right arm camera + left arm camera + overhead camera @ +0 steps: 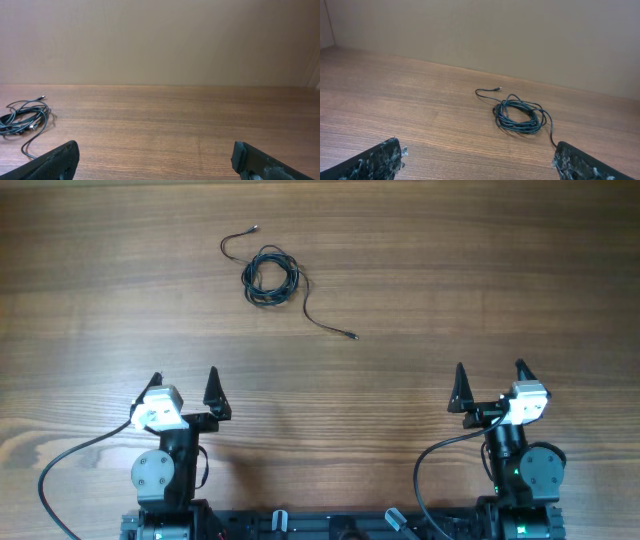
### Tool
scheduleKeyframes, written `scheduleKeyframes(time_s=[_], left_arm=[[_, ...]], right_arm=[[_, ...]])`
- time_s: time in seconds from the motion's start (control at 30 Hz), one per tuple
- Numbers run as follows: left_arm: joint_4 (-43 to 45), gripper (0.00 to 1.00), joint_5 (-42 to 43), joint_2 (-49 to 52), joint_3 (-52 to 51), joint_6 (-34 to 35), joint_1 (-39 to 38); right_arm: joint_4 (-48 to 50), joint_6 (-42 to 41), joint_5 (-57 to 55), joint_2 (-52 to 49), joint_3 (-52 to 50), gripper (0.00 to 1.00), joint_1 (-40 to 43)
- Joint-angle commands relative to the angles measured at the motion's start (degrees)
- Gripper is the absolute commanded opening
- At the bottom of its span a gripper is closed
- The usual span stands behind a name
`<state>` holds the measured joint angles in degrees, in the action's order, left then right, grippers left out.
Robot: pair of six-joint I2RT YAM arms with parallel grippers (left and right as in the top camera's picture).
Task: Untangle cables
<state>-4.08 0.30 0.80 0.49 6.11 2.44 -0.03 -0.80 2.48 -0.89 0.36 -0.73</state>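
Two grippers, both with jaws spread wide and nothing between them. The left gripper (184, 376) sits toward the robot's side of the table (450, 270). Its fingers (375, 161) fill the bottom corners of its wrist view, dark and flecked with pale scuffs. The right gripper (490, 367) sits about level with it on the other side, equally wide and holding nothing. Both are well apart from the cables (270, 278).

The cables lie flat on the table in a small round coil on the far side, left of centre (nearer the left gripper than the right). Several loops overlap there, and I cannot tell how many cords make them up. One end strays up and left from the coil, curving to a plug (255, 227). Another trails down and right to a second plug (352, 337).

In the left wrist view the coil lies ahead and a little to the right. In the right wrist view it sits at the far left edge, partly cut off. A plain beige wall (160, 40) stands behind the table.
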Motion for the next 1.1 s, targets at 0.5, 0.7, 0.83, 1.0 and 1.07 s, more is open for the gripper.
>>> scheduleKeyframes(time_s=[0.5, 0.7, 0.83, 1.0, 1.07], left_arm=[[-2.4, 1.00, 0.3, -0.2, 3.4, 2.3, 0.5], [-9.9, 1.00, 0.9, 1.2, 14.5, 3.4, 0.5], [-13.8, 1.00, 0.9, 5.4, 23.1, 3.4, 0.5], [-21.1, 1.00, 3.9, 15.9, 37.0, 3.3, 0.5], [-24.7, 1.00, 7.0, 21.0, 42.8, 3.3, 0.5]], right_arm=[[0.2, -0.7, -1.0, 0.5, -0.1, 1.00, -0.4], [0.2, -0.7, -1.0, 0.5, -0.1, 1.00, -0.4], [0.2, -0.7, -1.0, 0.5, -0.1, 1.00, -0.4], [0.2, -0.7, -1.0, 0.5, -0.1, 1.00, -0.4], [0.2, -0.7, -1.0, 0.5, -0.1, 1.00, -0.4]])
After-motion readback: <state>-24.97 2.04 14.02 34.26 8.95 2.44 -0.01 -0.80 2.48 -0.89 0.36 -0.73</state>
